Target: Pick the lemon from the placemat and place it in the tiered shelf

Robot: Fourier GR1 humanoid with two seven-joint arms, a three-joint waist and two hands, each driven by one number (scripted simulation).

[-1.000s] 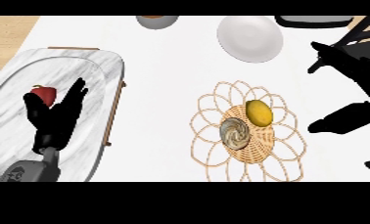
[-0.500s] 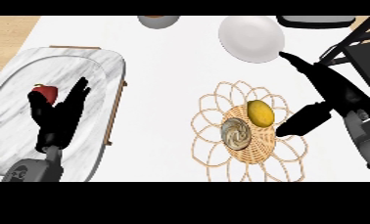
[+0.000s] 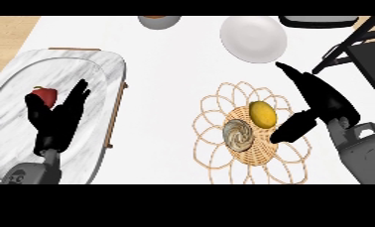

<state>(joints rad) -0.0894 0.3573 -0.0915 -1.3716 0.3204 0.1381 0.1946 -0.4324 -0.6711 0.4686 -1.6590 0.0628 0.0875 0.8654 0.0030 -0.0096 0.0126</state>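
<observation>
A yellow lemon (image 3: pixel 262 113) lies on the woven wicker placemat (image 3: pixel 249 129), beside a grey-brown round object (image 3: pixel 238 134). My right hand (image 3: pixel 319 99) is open just right of the lemon, its fingers stretched toward the back and its thumb (image 3: pixel 291 128) low beside the mat's centre. It holds nothing. A marble oval tray with wooden rails stands at the left. My left hand (image 3: pixel 58 117) rests open over it, fingers up, next to a red fruit (image 3: pixel 44 95).
A white plate (image 3: pixel 253 38) sits behind the placemat. A grey bowl (image 3: pixel 158 21) stands at the back edge. The tiered shelf, a dark frame (image 3: pixel 344 52), and a black item (image 3: pixel 316 21) are at the right rear.
My right hand has come in from the right edge toward the placemat and now sits close beside the lemon. The left hand has barely moved.
</observation>
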